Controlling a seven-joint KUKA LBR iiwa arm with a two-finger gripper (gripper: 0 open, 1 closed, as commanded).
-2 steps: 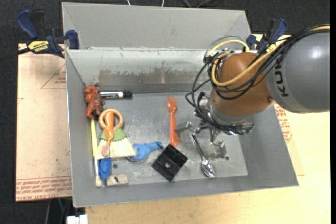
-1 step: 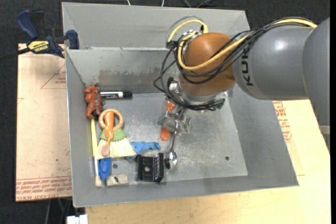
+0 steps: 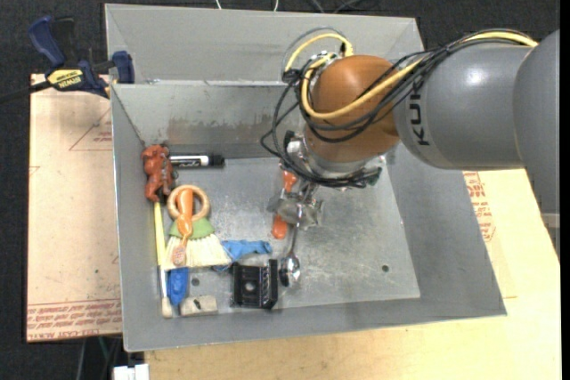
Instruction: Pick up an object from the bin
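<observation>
- Gripper [image 3: 297,211] low over the middle of the bin [image 3: 383,236] floor; whether it is open or closed, I cannot tell.
- Small orange piece [image 3: 280,229] lies just beside its tip (likely light, stiff plastic); pinch its narrow sides.

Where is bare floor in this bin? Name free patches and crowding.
Free: the grey floor right of the gripper, up to the right wall; a smaller patch between the black marker pen and the gripper. Crowded: the left wall and front-left corner, from the reddish-brown toy figure to the black plastic block.
</observation>
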